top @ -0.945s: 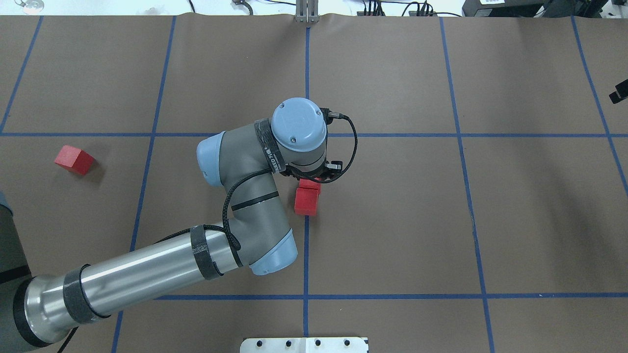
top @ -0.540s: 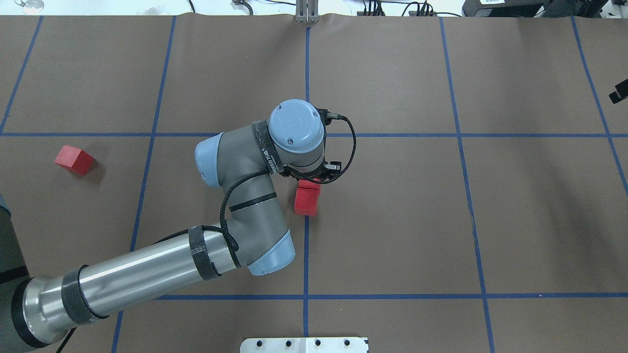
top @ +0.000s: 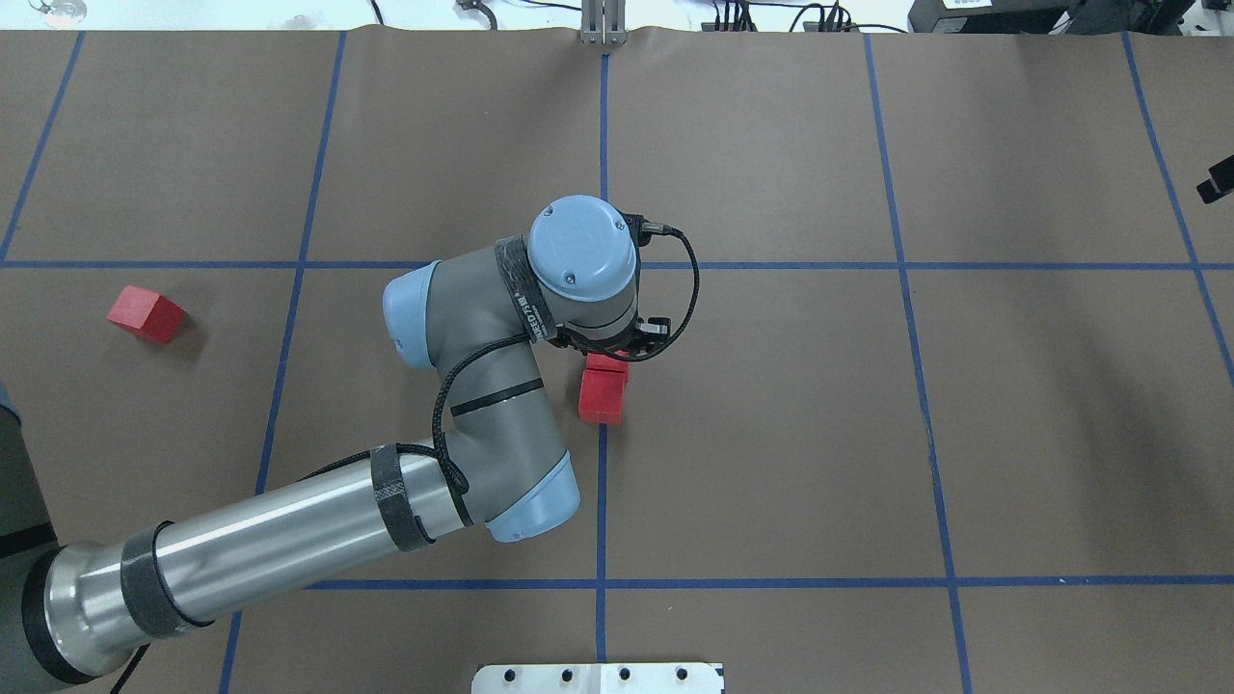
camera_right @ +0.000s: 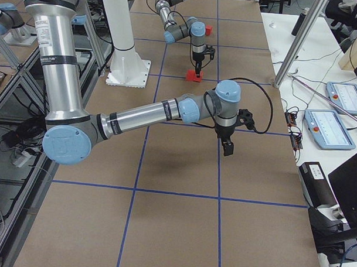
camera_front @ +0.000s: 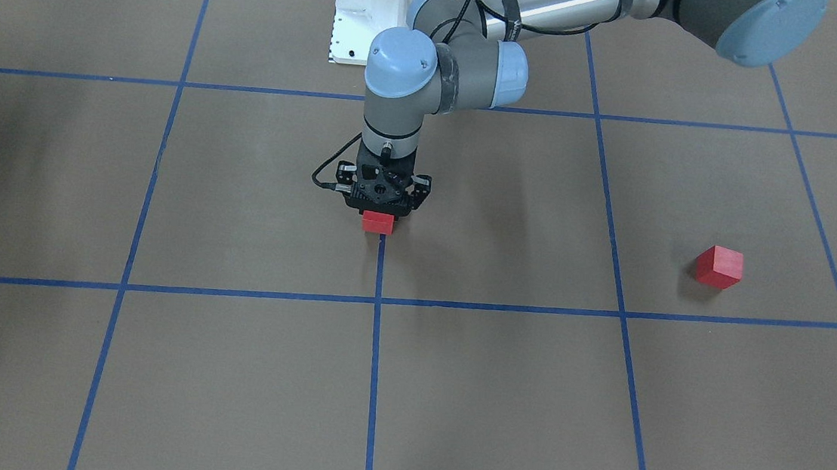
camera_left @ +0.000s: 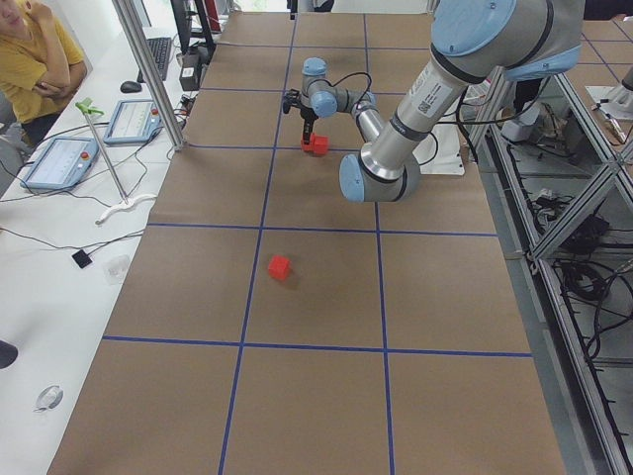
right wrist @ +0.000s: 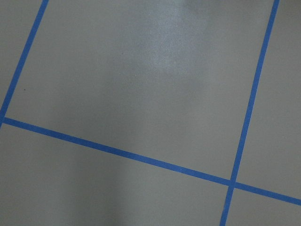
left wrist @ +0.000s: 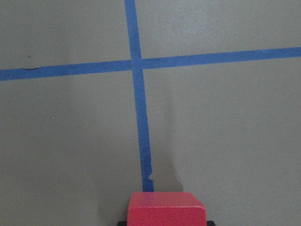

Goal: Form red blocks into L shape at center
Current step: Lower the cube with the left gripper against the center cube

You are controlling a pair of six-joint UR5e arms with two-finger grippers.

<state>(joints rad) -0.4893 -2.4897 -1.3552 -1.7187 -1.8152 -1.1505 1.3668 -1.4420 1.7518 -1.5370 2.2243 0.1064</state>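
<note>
Two red blocks lie touching at the center (top: 675,414), on the blue tape line (top: 602,501). The nearer red block (top: 602,397) lies free. The farther red block (top: 611,366) sits right under my left gripper (top: 607,359), which looks shut on it, low at the floor. In the front-facing view this block (camera_front: 378,223) shows below the left gripper (camera_front: 379,215), and it fills the bottom of the left wrist view (left wrist: 167,209). A third red block (top: 145,314) lies alone far left. My right gripper (camera_right: 227,148) hovers at the table's right edge; I cannot tell its state.
A white base plate (top: 598,678) sits at the table's near edge. The left arm's elbow (top: 501,453) hangs over the floor left of the centre. A seated person (camera_left: 35,59) and control tablets are beside the far side of the table.
The left arm's wrist shifted slightly left early on and has held still since. The blocks have not moved.
</note>
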